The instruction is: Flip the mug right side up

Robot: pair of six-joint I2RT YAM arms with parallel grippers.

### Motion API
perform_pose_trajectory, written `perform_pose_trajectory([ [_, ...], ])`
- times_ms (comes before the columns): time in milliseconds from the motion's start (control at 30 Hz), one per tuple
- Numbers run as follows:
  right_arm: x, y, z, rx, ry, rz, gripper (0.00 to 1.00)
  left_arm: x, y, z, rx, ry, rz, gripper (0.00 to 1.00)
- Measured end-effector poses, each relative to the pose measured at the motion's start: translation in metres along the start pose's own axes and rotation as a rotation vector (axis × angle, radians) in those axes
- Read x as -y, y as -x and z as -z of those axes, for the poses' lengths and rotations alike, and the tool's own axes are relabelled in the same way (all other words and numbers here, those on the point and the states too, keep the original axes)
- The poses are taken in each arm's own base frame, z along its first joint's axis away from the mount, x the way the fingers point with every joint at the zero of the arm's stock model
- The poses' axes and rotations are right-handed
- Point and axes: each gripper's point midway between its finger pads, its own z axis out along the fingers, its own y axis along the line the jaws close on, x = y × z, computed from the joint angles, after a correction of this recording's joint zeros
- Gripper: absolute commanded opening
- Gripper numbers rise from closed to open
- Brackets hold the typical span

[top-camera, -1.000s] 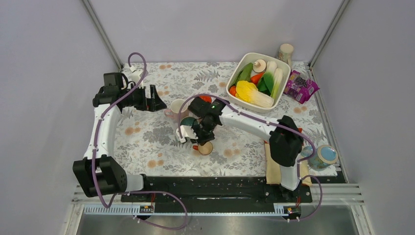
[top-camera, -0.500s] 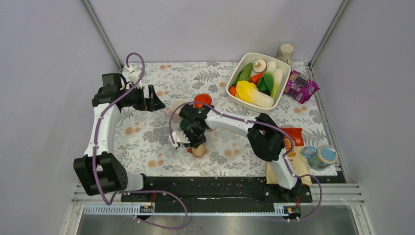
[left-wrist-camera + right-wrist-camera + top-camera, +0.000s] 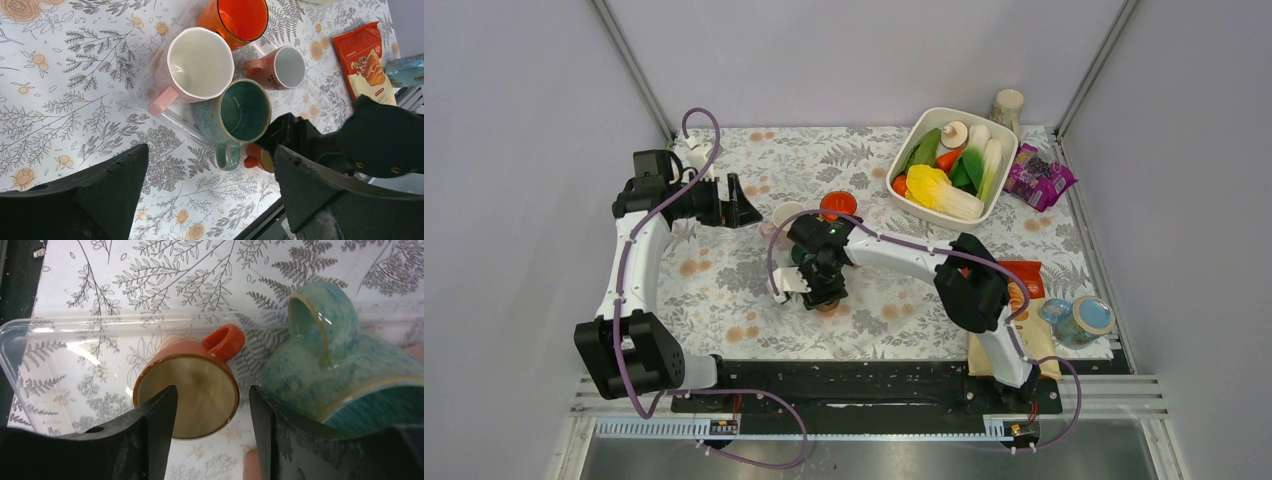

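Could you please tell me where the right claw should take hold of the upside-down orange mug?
Grip the orange mug across its round body, from above: its flat base faces up and its handle points away from the open right claw.

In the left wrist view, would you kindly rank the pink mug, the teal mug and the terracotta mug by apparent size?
1. pink mug, widest opening, though only slightly ahead of the next
2. teal mug, close to the pink one
3. terracotta mug, clearly the smallest
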Motion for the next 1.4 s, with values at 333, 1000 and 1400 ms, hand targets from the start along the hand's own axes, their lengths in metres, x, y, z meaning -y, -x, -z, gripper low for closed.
perform_pose_trajectory([
  [333,0.007,0.031,0.113,0.07,-0.321,-0.073,0.68,0.003,0.0,0.0,0.002,-0.015,0.0,0.99],
  [1000,-0.112,-0.302,0.282,0.056,-1.71,-2.024,0.99,0.014,0.002,0.004,0.022,-0.056,-0.014,0.99],
  [1400,-0.236,-0.333,0.238,-0.041,1.673,2.237,0.95,0.024,0.001,0.005,0.03,-0.109,-0.014,0.99],
])
